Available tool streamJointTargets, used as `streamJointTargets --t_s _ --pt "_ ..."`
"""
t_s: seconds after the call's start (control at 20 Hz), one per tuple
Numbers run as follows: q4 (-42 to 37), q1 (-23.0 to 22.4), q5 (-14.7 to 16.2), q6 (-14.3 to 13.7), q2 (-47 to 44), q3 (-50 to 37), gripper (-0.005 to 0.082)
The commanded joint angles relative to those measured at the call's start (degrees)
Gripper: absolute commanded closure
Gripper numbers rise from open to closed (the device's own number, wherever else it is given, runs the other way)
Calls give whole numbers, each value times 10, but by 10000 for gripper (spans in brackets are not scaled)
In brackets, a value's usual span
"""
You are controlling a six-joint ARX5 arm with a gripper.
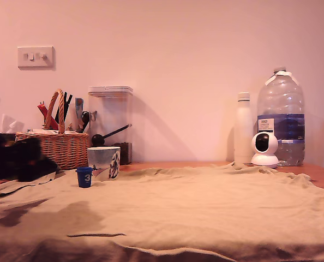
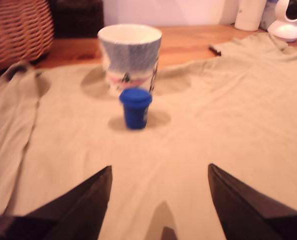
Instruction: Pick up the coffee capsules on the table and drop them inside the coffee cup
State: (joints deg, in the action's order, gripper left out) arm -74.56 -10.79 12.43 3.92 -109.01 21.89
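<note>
Blue capsule (image 2: 135,107) apparently just before cup (image 2: 129,57), gripper (image 2: 158,172) spread

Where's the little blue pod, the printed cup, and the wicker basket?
Small dark blue coffee capsule (image 2: 135,109): wrist view, on its side wall.
Whitish printed coffee cup (image 2: 129,57): wrist view, on its patterned side.
Woven wicker basket (image 1: 58,149): exterior view, on its front wall.

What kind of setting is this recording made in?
Probably a home kitchen or dining counter: a wicker basket of utensils, a clear storage canister and a large water bottle stand against the wall on a cloth-covered wooden table.
</note>
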Motion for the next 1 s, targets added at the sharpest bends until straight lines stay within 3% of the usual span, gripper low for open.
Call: streamJointTargets --t_s 0.0,0.95 --pt "-5 -2 2 -11 -23 19 215" --pt "88 -2 13 -40 -163 224 216"
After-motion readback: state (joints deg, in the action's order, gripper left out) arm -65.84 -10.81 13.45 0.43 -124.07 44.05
